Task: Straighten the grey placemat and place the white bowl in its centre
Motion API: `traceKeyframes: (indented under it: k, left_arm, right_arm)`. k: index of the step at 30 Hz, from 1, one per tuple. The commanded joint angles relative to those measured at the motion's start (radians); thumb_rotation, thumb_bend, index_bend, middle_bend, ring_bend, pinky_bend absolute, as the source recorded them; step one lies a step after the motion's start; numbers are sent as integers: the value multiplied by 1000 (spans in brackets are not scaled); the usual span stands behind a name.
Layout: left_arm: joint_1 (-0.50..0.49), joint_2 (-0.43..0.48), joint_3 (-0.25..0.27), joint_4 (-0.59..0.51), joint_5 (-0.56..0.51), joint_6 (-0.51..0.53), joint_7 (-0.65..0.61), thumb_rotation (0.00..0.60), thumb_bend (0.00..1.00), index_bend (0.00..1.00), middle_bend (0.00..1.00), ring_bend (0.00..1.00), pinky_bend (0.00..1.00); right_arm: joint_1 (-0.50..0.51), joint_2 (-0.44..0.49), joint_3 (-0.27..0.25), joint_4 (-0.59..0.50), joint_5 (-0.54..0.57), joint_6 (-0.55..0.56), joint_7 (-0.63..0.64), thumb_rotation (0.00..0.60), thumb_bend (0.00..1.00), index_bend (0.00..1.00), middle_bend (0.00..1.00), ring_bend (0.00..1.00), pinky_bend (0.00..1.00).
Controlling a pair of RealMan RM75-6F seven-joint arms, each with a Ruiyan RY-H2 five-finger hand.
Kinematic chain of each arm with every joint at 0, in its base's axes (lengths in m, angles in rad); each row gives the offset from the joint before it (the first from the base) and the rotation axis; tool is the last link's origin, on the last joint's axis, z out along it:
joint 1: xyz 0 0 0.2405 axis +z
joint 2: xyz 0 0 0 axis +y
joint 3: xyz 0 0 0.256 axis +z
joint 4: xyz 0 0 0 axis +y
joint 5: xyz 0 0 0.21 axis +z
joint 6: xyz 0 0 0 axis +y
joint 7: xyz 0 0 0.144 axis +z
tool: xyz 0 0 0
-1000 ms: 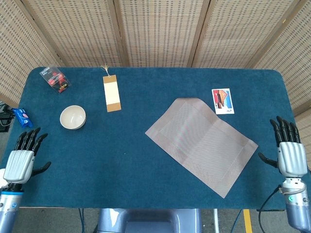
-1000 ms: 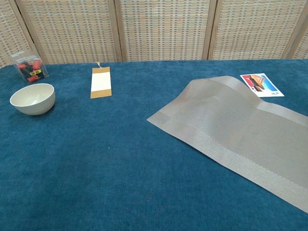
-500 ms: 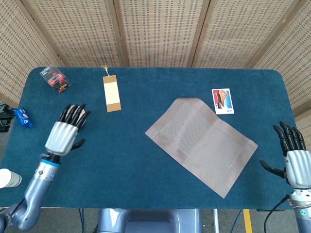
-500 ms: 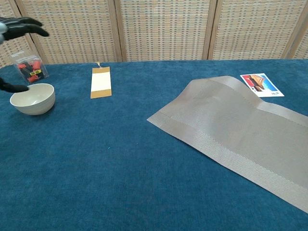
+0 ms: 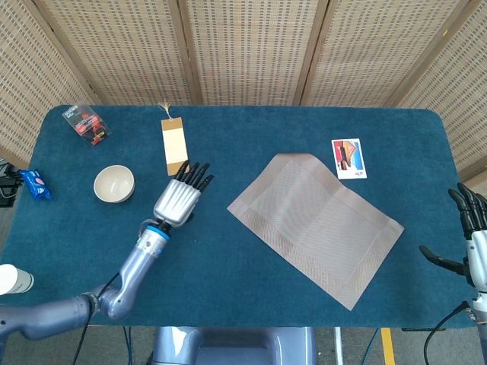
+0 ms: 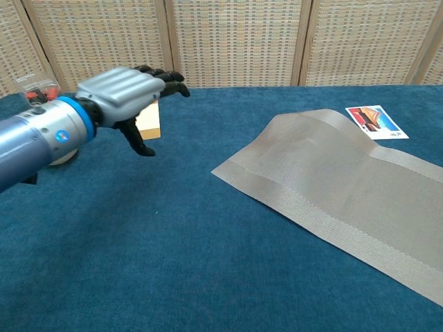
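The grey placemat (image 5: 316,224) lies skewed on the blue table, right of centre, with its far corner humped up (image 6: 304,121). The white bowl (image 5: 114,183) stands upright at the left; in the chest view my left arm hides it almost wholly. My left hand (image 5: 181,198) hovers between bowl and mat, fingers apart and stretched forward, holding nothing (image 6: 128,93). My right hand (image 5: 473,236) is at the table's right edge, open and empty, clear of the mat.
A tan bookmark (image 5: 174,146) lies behind the left hand. A picture card (image 5: 348,158) sits by the mat's far corner. A clear packet with red contents (image 5: 86,123) and a blue wrapper (image 5: 34,184) are at the far left.
My left hand has swept right, from over the bowl to the space between bowl and mat. The right hand has drifted further right and back, off the table's edge.
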Motion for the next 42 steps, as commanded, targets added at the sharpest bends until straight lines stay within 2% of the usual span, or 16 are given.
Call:
traceKeyframes:
  k: [1, 10, 20, 39, 42]
  left_arm:
    - [-84, -107, -9, 116, -68, -44, 65, 600, 122, 133, 0, 0, 0]
    - [-187, -237, -22, 317, -127, -80, 104, 600, 122, 126, 0, 0, 0]
    - [-271, -359, -31, 504, -150, -100, 90, 600, 126, 123, 0, 0, 0]
    - [-375, -489, -46, 718, -150, -138, 60, 600, 137, 126, 0, 0, 0]
    - [-386, -501, -45, 741, -147, -147, 59, 600, 189, 133, 0, 0, 0]
  right_arm:
    - [-3, 8, 5, 2, 3, -1, 22, 600, 126, 52, 0, 0, 0]
    - [-12, 24, 16, 6, 5, 9, 83, 600, 125, 52, 0, 0, 0]
    - [-10, 25, 16, 13, 1, -4, 106, 600, 126, 52, 0, 0, 0]
    - [-13, 34, 24, 17, -3, -4, 164, 600, 125, 53, 0, 0, 0]
    - [-13, 34, 25, 19, -4, -2, 169, 600, 126, 54, 0, 0, 0]
